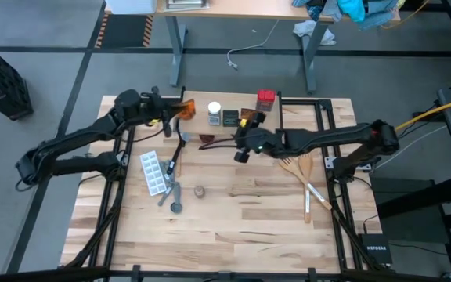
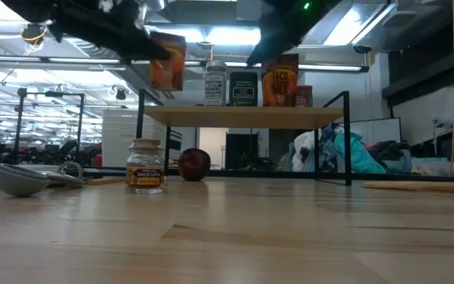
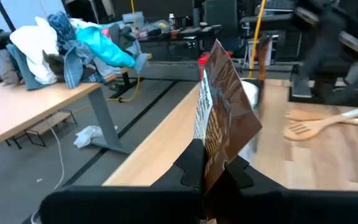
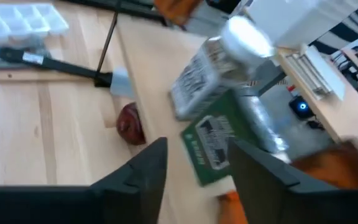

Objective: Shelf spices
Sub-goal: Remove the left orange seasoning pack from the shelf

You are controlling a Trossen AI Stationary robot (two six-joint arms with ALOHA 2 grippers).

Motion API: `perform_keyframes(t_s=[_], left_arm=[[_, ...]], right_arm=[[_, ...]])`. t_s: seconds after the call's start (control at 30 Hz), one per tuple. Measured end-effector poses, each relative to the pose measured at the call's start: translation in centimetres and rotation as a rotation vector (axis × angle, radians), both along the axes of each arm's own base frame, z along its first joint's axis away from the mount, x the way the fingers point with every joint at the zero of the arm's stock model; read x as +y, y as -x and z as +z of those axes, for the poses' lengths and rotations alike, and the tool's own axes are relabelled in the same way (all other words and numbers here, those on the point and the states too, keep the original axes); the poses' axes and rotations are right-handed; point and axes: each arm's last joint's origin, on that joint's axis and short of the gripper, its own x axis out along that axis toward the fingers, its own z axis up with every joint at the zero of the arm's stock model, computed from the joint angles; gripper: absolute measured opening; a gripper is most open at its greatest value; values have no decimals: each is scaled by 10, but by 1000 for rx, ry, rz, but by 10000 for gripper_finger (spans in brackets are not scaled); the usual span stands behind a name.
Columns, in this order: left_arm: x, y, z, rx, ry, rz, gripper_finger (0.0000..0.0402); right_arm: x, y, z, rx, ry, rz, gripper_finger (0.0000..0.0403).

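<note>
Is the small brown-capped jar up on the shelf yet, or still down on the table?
Still on the table. The small brown-capped jar stands upright on the tabletop, below and in front of the shelf, untouched by either gripper.

Grey floor (image 1: 45, 31); clothes-strewn desk (image 1: 272, 9) behind.

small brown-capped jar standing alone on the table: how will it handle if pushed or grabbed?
The small jar stands upright on the table, squat and round, so it probably slides rather than tips under a low push. If knocked over, its round body would likely roll. It looks like glass with a paper label, so possibly slippery and breakable.
</note>
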Motion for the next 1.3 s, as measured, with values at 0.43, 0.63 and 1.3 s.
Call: perform_keyframes(t_s=[0.43,0.63,1.3], left_arm=[[-56,22,9,12,111,-193,1],[-74,16,8,18,159,-302,0],[-119,-31,-44,204,142,-235,0]], right_arm=[[-2,63,58,-88,49,-74,90],[-4,79,68,-88,92,-130,38],[-6,93,62,39,166,-225,41]])
